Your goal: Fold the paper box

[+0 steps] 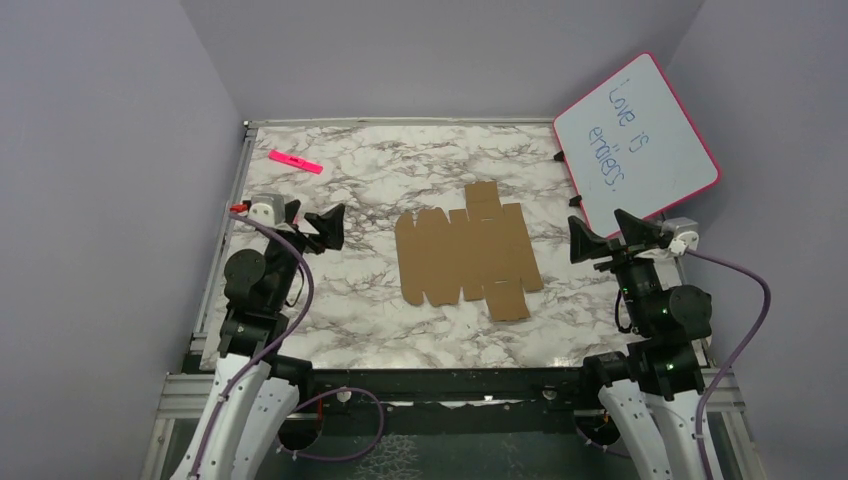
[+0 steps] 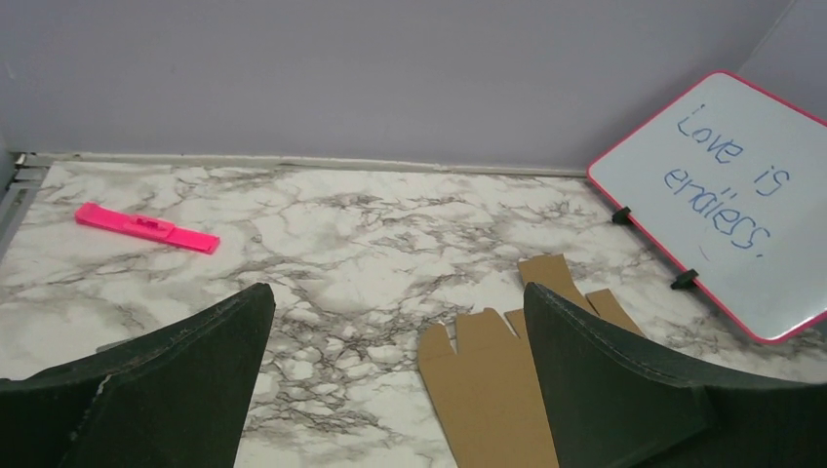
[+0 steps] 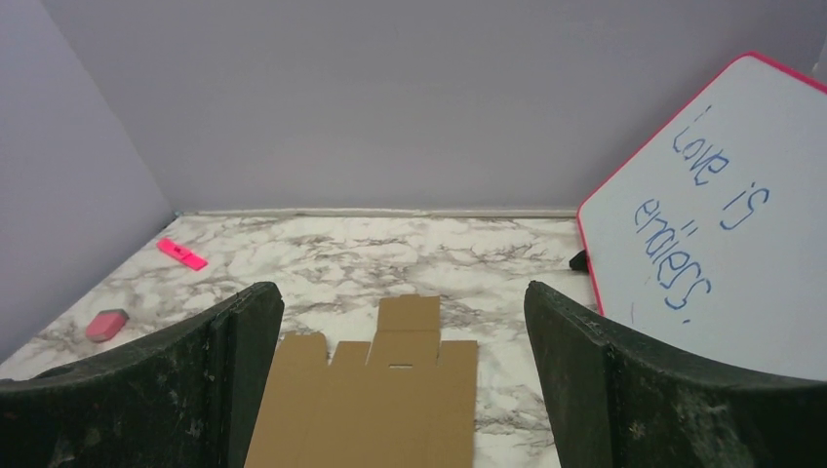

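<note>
Two black two-finger grippers are held well above the near part of a white marble-patterned tabletop (image 1: 360, 180), one by each side edge. The left gripper (image 1: 318, 218) and the right gripper (image 1: 603, 235) both have their jaws spread wide and hold nothing; each wrist view shows its own dark fingers far apart with tabletop and part of the paper box seen between them.

Between the two grippers, and touching neither, lies the paper box (image 1: 465, 255), a flat die-cut sheet of plain brown cardboard with flaps and tabs, unfolded, at about the middle of the tabletop. The overhead view gives its whole outline. The left wrist view catches only part of the sheet, with several tabs (image 2: 488, 390), partly behind the right-hand finger. The right wrist view looks along the sheet (image 3: 371, 400) and shows a thin slot below the far tab.

A small pink-red block (image 3: 105, 325) by the left edge is plain only in the right wrist view.

Farther off, near the far left corner, lies a flat bright pink bar (image 1: 296, 161), seen in all three views.

At the far right corner a pink-framed whiteboard (image 1: 635, 140) stands tilted, with "Love is endless." in blue. The left wrist view shows two black clips (image 2: 621, 215) on its lower frame.
</note>
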You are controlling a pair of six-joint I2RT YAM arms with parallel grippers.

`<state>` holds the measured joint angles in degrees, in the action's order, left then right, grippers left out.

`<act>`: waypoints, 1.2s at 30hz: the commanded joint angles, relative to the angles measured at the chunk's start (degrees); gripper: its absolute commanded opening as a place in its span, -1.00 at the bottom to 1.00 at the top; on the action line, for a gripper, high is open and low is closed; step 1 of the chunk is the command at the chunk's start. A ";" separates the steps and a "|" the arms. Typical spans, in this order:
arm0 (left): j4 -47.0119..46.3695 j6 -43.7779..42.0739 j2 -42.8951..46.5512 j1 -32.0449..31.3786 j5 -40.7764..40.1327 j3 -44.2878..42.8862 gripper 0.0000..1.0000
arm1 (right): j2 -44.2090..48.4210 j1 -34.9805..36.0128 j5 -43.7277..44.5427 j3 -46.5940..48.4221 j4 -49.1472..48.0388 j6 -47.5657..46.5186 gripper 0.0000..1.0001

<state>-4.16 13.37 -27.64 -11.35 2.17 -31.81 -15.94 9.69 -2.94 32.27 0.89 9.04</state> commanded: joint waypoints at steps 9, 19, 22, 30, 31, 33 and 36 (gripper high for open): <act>-2.51 11.81 -20.37 0.06 17.17 -5.18 0.98 | -7.53 0.28 -6.75 2.58 10.46 10.91 1.00; -2.96 15.71 -40.97 -4.22 19.89 -11.29 0.98 | -20.81 0.37 -15.20 -2.15 7.80 16.21 1.00; -1.96 17.38 -47.84 -6.29 19.93 -13.92 0.98 | -26.62 0.33 -17.47 -4.04 6.03 17.33 1.00; 2.62 16.24 -62.99 -12.31 16.68 -24.14 0.98 | -38.64 0.30 -16.68 -7.68 2.02 19.69 1.00; 3.54 15.79 -64.33 -12.64 16.26 -25.33 0.98 | -39.43 0.37 -16.38 -8.05 1.59 19.78 1.00; 5.59 15.00 -67.00 -13.25 15.71 -27.23 0.98 | -40.92 0.33 -15.11 -8.80 0.43 20.06 1.00; 7.80 13.88 -70.39 -14.42 16.14 -29.06 0.98 | -42.74 0.33 -13.91 -9.74 -1.19 20.35 1.00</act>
<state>-0.84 29.32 -94.74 -24.56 19.57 -57.95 -56.95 9.69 -18.59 23.73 4.43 28.23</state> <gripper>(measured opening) 0.988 0.998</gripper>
